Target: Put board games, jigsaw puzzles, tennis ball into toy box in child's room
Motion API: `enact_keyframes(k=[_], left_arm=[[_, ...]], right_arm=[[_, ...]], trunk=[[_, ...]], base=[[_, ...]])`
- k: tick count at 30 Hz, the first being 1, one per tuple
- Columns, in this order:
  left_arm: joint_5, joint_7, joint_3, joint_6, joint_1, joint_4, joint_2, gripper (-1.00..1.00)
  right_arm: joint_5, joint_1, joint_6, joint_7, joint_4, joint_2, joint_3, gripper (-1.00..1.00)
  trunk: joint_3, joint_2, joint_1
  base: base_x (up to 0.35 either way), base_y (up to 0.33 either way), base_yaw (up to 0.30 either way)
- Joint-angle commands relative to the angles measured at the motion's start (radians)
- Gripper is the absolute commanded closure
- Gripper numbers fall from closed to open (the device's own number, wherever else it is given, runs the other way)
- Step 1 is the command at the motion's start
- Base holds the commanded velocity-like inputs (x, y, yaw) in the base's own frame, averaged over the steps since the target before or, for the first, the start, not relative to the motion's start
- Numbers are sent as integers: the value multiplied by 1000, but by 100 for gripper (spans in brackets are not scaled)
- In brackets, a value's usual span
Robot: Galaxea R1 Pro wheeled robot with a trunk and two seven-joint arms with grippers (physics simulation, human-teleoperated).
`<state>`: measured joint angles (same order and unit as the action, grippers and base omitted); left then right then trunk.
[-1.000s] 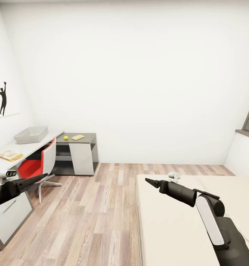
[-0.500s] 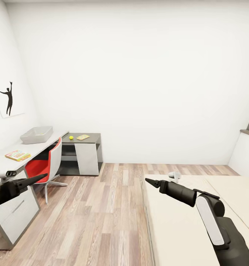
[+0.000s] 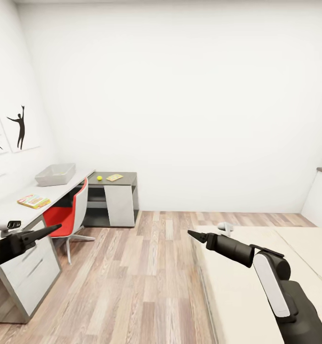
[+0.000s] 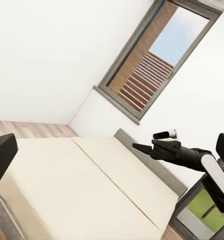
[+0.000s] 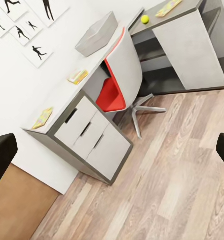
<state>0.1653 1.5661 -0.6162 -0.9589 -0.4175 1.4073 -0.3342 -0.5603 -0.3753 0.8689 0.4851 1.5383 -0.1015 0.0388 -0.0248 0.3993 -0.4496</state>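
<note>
between bed (image 3: 237,286) and table (image 3: 17,210), both grippers, left gripper (image 3: 53,227) and right gripper (image 3: 193,234), look wide open and empty; next, likely approach the toy box (image 3: 56,174).

Black arms (image 3: 232,249), white forearm panel (image 3: 271,285), small white wrist cameras (image 3: 8,224)

- I'm looking into a child's bedroom in a home — white walls, wood-plank floor (image 3: 132,282).
- A bare beige bed (image 3: 256,286) sits on my right, under a window (image 4: 151,60).
- On my left, a long pale desk (image 3: 17,210) with white drawers and a red and white chair (image 3: 68,215).
- Black sports-player silhouettes (image 3: 20,125) hang above it — toys lie on the desktop.
</note>
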Motion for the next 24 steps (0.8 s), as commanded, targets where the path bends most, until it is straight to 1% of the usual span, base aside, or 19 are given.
enact_keyframes(k=[1, 12, 18, 24], left_arm=[[-1, 5, 0, -11, 0, -1, 0, -100], [0, 5, 0, -11, -1, -1, 0, -100], [0, 5, 0, -11, -1, -1, 0, -100], [0, 5, 0, -11, -1, -1, -2, -100]], right_arm=[[1, -1, 6, 4, 0, 0, 2, -100], [-3, -1, 6, 4, 0, 0, 3, -100], [-3, -1, 6, 4, 0, 0, 4, -100], [-4, -1, 6, 4, 0, 0, 4, -100]], trunk=[[0, 1, 0], [0, 1, 0], [0, 1, 0], [0, 1, 0]], base=[[0, 282, 0], [21, 282, 0], [165, 257, -47], [235, 215, -192]])
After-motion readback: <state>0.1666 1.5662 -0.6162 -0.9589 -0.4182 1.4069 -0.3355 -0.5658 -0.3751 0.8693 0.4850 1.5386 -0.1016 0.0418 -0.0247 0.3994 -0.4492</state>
